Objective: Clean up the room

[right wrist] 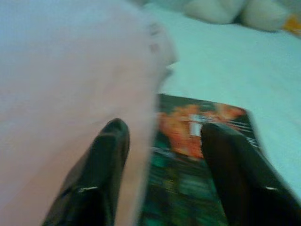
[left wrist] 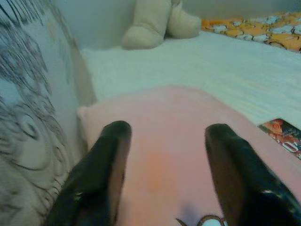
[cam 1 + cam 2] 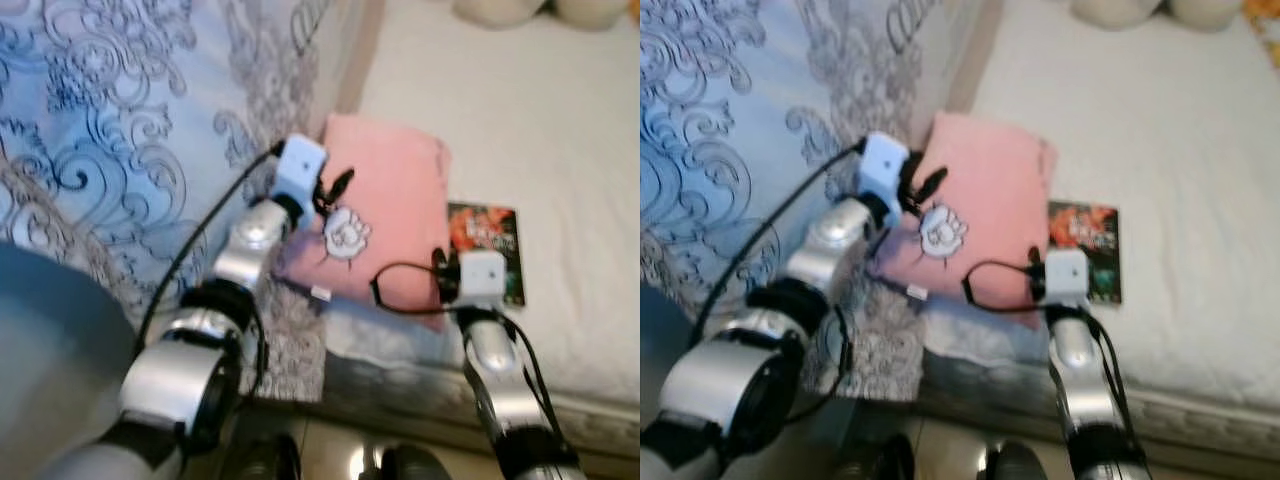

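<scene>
On the white bed (image 3: 560, 150), a soft pink cushion (image 3: 390, 190) lies left of a dark, glossy book (image 3: 487, 240). The left gripper (image 2: 167, 141) reaches over the cushion, the right gripper (image 1: 162, 136) straddles the cushion's edge and the book, both spread wide, holding nothing.

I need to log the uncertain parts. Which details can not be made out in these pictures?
- Book: cover text is blurred in the eye views; in the right wrist view the pink pillow hides its near edge.
- Plush toy: cut off by the top edge of the left wrist view.
- Right gripper: in the eye views its fingers are partly hidden behind its wrist.
</scene>
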Motion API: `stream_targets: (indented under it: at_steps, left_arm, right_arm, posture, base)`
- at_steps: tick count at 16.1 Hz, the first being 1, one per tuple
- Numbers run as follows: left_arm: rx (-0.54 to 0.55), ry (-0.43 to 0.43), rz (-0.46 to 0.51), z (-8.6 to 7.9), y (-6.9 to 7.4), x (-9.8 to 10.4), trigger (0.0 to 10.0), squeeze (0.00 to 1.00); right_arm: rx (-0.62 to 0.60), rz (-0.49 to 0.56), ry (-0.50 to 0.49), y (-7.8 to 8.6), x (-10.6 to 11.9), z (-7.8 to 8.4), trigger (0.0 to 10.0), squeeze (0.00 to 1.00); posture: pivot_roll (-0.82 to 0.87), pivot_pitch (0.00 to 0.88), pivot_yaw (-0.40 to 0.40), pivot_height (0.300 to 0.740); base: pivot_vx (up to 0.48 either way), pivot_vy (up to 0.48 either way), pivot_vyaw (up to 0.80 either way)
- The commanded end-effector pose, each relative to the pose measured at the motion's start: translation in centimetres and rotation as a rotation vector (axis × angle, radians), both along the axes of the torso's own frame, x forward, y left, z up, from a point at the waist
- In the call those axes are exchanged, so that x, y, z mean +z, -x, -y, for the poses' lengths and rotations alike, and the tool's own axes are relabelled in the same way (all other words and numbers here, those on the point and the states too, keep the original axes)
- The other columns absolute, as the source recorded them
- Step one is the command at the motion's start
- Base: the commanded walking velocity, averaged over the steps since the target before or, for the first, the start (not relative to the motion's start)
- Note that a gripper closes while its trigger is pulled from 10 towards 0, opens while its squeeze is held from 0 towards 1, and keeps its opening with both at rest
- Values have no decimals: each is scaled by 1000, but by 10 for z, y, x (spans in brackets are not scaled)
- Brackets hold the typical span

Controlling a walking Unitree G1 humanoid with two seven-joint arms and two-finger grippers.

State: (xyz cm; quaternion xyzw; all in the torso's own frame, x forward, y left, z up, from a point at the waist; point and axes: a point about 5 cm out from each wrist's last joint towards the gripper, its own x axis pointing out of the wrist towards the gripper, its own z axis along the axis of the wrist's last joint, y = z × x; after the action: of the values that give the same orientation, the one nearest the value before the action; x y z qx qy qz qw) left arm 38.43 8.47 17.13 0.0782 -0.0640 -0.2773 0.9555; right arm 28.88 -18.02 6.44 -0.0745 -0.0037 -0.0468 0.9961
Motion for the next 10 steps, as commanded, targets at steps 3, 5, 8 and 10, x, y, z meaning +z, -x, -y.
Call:
stream_targets:
  at_steps: [3,5,8,10]
  left_arm:
    - [63,29,2,-39,32,-33,10000,1000]
    - [127,91,-11,-52,60,-57,10000,1000]
    - [331,184,-87,-87,87,-81,10000,1000]
    - [282,182,-89,-74,81,-74,10000,902]
  right_arm:
    - [-119,164,36,50,13,14,10000,1000]
    - [-144,89,9,70,2,22,10000,1000]
    - [-125,27,-53,77,-10,6,10000,1000]
    - [-117,-15,-71,72,-15,2,10000,1000]
  posture:
    - [92,0,16,740]
    - [88,0,-2,740]
    - [89,0,-14,740]
    - [78,0,-9,740]
  base:
    - [0,0,0]
    - [0,0,0]
    - [0,-157,0]
    - [0,-441,0]
